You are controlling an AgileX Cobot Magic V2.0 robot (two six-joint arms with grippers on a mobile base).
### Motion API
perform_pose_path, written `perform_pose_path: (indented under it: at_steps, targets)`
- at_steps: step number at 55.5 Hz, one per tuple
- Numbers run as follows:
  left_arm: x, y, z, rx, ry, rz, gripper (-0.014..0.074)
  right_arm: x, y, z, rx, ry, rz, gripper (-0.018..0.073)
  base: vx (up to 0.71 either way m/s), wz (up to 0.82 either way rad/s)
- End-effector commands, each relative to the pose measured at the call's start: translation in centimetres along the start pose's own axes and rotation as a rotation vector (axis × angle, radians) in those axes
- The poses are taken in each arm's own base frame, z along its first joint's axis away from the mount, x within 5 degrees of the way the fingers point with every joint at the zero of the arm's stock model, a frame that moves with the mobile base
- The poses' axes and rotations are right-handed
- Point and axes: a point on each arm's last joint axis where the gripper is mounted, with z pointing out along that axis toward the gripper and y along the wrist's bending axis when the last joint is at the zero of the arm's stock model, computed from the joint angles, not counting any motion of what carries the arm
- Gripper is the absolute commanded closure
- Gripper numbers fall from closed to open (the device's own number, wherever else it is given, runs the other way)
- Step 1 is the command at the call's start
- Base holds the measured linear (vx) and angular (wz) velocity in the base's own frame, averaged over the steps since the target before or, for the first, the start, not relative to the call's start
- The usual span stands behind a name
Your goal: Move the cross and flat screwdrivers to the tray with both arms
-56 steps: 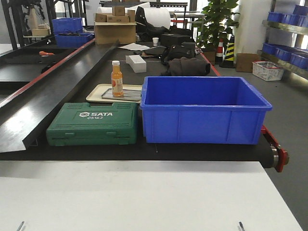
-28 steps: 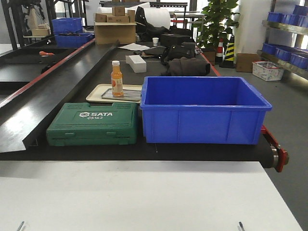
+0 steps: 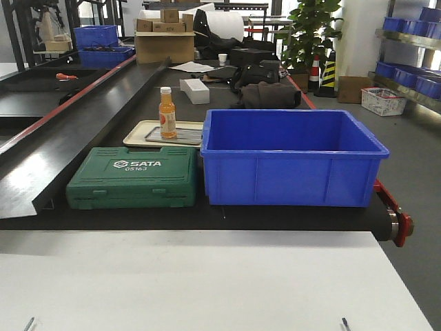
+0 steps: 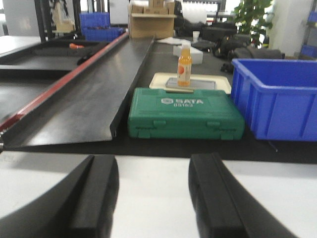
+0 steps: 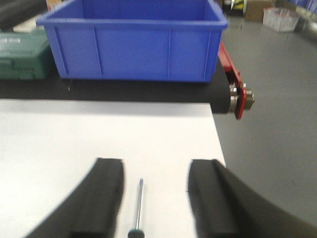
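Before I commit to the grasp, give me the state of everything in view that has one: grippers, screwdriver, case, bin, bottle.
Left gripper: open, nothing between its fingers.
Right gripper: open, nothing between its fingers.
Screwdriver: flat on the white table, tip toward the blue bin.
Green case: closed.
Blue bin: upright, visible interior empty.
Orange bottle: upright, capped, on the beige tray.
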Motion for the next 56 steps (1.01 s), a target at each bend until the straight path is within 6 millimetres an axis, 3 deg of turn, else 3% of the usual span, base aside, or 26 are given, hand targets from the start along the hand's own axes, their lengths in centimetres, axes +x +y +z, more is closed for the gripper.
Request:
perform_pose_path:
  at_steps: [1, 14, 25, 40, 56]
  targets:
    - [-1.0, -0.1, 0.6, 0.000, -0.040, -0.013, 0.0119, -1.4, 0.1, 0.8, -0.013, -0.055, 0.037, 0.0046, 0.00, 0.00]
    - [1.8, -0.2, 3.7, 0.013, 0.328, 0.020, 0.0113, -0.6, 0.2, 2.4, -0.015, 0.024, 0.097, 0.0022, 0.00, 0.00]
    - [2.8, -0.1, 7.4, 0.009, 0.642, 0.019, 0.0113, 0.2, 0.1, 2.5, -0.002, 0.112, 0.098, 0.0029, 0.00, 0.00]
    - [4.2, 1.5, 13.4, -0.053, 0.892, 0.053, 0.0113, 0.8, 0.1, 2.4, 0.009, 0.185, 0.096, 0.0029, 0.00, 0.00]
    - [8.7, 2.4, 18.1, -0.026, 1.098, 0.094, 0.0114, 0.8, 0.1, 2.4, 0.009, 0.184, 0.095, 0.0029, 0.00, 0.00]
